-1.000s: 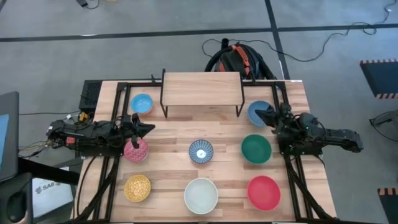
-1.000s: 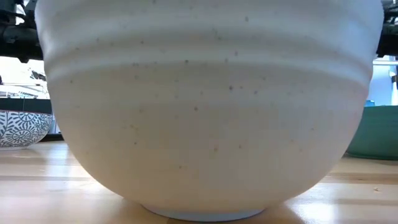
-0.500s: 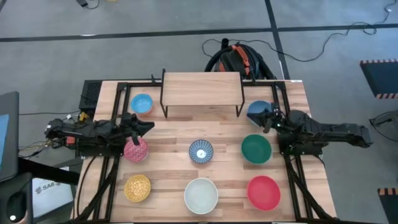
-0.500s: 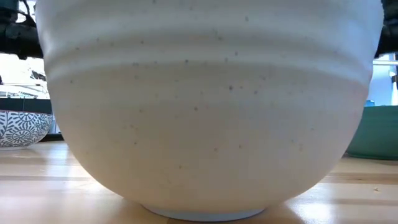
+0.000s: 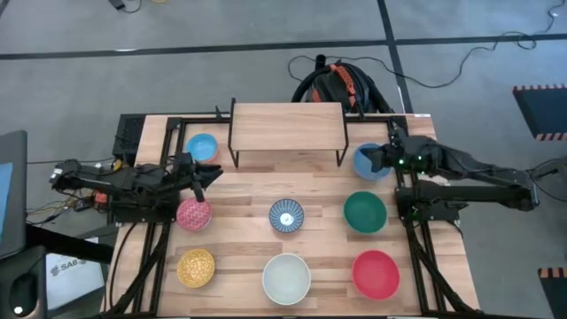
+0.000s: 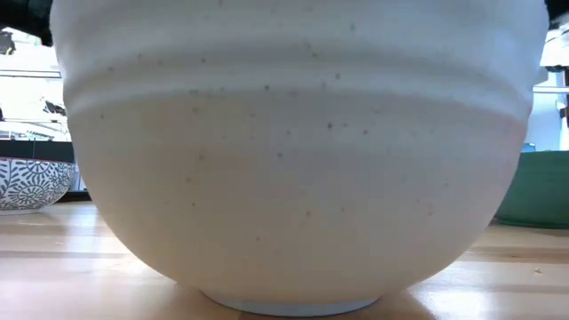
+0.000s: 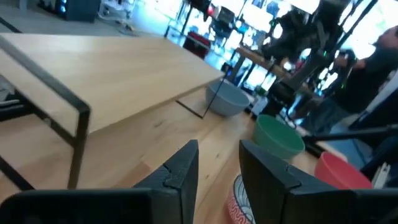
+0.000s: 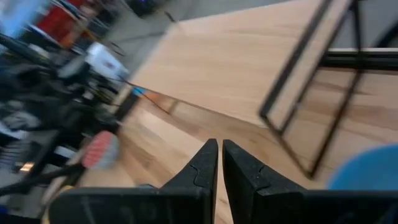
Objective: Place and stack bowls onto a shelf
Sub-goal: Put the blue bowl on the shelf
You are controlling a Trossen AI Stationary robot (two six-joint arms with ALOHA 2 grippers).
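The light-wood shelf (image 5: 288, 126) stands on black legs at the table's far middle, with nothing on its board. No gripper touches a bowl: light blue (image 5: 202, 148), blue (image 5: 365, 162), pink (image 5: 193, 213), patterned (image 5: 286, 216), green (image 5: 365, 212), yellow (image 5: 196, 268), white (image 5: 286, 277) and red (image 5: 376, 273) each rest on their base on the table. My left gripper (image 5: 206, 175) hovers open between the light blue and pink bowls; it also shows in the left wrist view (image 7: 219, 165). My right gripper (image 8: 220, 163) is shut and empty, over the blue bowl's right side (image 5: 379, 159).
The white bowl (image 6: 293, 151) fills the low view, with the pink bowl (image 6: 31, 182) and the green bowl (image 6: 538, 191) at its sides. Black frame rails (image 5: 168, 168) run along the table's left and right sides. A black and orange bag (image 5: 337, 84) lies behind the table.
My left gripper has risen slightly. My right arm has stretched out, with its gripper staying by the blue bowl. My left gripper has shifted slightly toward the far edge. No bowl has moved.
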